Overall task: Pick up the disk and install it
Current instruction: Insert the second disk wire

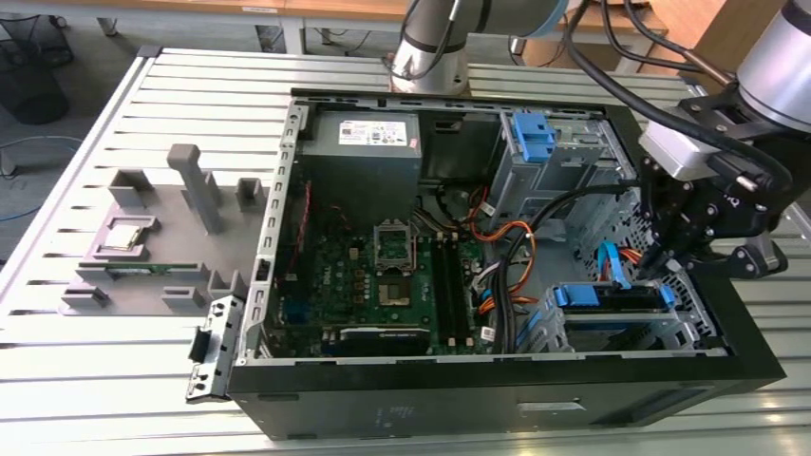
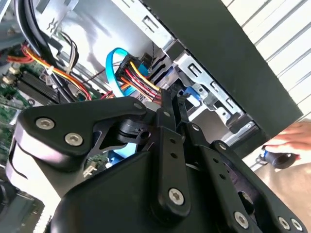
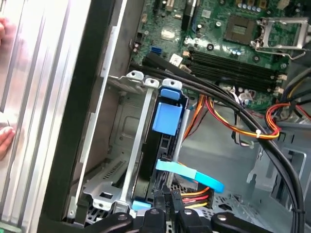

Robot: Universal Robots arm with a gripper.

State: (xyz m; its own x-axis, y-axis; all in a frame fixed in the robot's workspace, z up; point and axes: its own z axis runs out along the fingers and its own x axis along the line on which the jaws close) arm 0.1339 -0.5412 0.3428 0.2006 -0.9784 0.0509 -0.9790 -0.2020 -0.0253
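Exterior view, starting at its left: shows a ribbed, slatted aluminium tabletop (image 1: pixel 76 380) carrying a blocky matte grey plastic fixture (image 1: pixel 140 256) with upright posts. Further right, lying on its side with the cover off, an open black metal computer case (image 1: pixel 507 404). Inside, a green circuit-board motherboard (image 1: pixel 380 285), and behind it a grey metal box with a white sticker (image 1: pixel 361 152). Toward the exterior view's right, tucked into a perforated bare-steel drive cage (image 1: pixel 576 328) in the case's near corner, the flat silver metal disk in its blue plastic rail bracket (image 1: pixel 609 296). Stands on edge there, long axis running roughly along the case's near wall. Just above its right end, reaching down into the case, the black articulated metal gripper (image 1: pixel 666 266).

First wrist view adds what the exterior view hides: looks along the disk (image 3: pixel 167 116) from above, thin dark edge up, glossy blue bracket tab at the end away from the gripper, and a flat light-blue ribbon cable (image 3: pixel 194 174) curling off the near end beside red, yellow and black wires (image 3: pixel 192 196).

Second wrist view gives the clearest look at the fingers (image 2: pixel 166 104): slim black bars drawn close together, only a slit between them, tips down by the blue bracket. Cannot tell whether anything is pinched there. At that picture's edge, beyond the case wall, a person's hand (image 2: pixel 291 138).
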